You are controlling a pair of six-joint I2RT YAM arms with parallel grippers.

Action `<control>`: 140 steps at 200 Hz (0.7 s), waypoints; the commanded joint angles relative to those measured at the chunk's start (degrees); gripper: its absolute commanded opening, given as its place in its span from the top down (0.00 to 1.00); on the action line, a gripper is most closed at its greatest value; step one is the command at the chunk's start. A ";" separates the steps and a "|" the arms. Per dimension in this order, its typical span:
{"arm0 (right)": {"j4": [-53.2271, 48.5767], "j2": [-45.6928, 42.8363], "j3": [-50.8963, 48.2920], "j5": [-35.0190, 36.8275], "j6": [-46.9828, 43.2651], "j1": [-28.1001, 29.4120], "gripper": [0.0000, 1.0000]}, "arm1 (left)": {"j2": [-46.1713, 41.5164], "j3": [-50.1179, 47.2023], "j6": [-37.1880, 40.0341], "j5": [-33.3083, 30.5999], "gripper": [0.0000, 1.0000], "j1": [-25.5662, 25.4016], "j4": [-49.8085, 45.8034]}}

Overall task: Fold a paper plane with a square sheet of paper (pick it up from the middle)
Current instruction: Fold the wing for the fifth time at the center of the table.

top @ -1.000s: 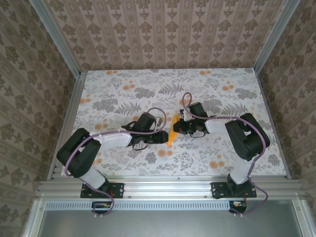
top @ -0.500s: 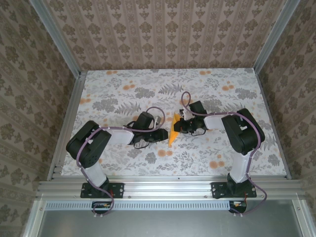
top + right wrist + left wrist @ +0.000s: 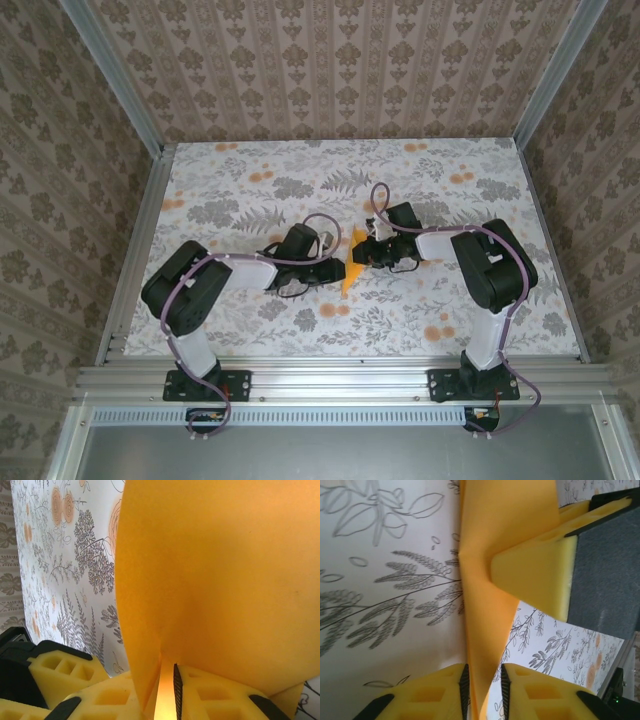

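Note:
The square sheet of paper [image 3: 350,268], bright orange and creased, stands on edge at mid-table between my two grippers. My left gripper [image 3: 338,270] reaches it from the left. In the left wrist view the paper [image 3: 505,530] runs down between the jaws of the left gripper [image 3: 482,672]; it lies against the left pad with a gap to the right pad. My right gripper [image 3: 362,255] meets the sheet from the right. In the right wrist view the paper [image 3: 225,580] folds down into the slightly parted jaws of the right gripper [image 3: 165,675], and a flap hides its left pad.
The table [image 3: 250,180] carries a flower and fern print with small orange printed flowers [image 3: 435,332]. Aluminium rails [image 3: 130,240] and patterned walls close it in on three sides. A right-gripper finger [image 3: 540,575] rests against the sheet just ahead of the left jaws.
The left jaws have narrowed around the paper while the right jaws have parted a little. The left arm's elbow has swung right and the sheet has shifted slightly up the table.

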 commanded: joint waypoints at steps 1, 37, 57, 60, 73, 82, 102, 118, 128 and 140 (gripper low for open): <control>0.92 1.52 -0.88 -1.14 0.46 -0.48 0.77 | 1.18 1.87 -0.15 0.71 0.80 -0.46 -0.21; 1.47 1.70 -1.39 -1.09 1.25 -0.74 0.74 | 2.77 3.18 0.00 1.40 0.85 -1.23 -0.29; 1.79 1.67 -1.82 -1.01 1.76 -0.83 0.71 | 3.38 3.39 -0.24 2.11 0.85 -1.51 0.49; 1.89 1.69 -1.94 -0.98 1.85 -0.91 0.71 | 3.40 3.56 -0.16 2.09 0.85 -1.53 0.43; 2.35 1.68 -2.37 -0.78 2.22 -1.00 0.70 | 3.58 3.78 0.02 1.94 0.85 -1.56 0.11; 2.59 1.69 -2.61 -0.84 2.39 -1.02 0.69 | 3.84 3.91 0.02 1.94 0.85 -1.60 0.03; 3.01 1.68 -3.09 -0.69 2.81 -1.18 0.69 | 4.27 4.21 0.20 1.93 0.85 -1.73 -0.07; 3.09 1.57 -3.44 -0.19 2.86 -1.20 0.69 | 4.59 4.51 0.41 1.99 0.85 -1.88 -0.26; 2.99 1.56 -3.60 0.18 2.90 -1.22 0.69 | 4.72 4.59 0.46 2.11 0.85 -2.04 -0.12; 3.23 1.66 -3.88 0.44 3.09 -1.33 0.69 | 4.82 4.72 0.55 2.11 0.85 -2.14 -0.23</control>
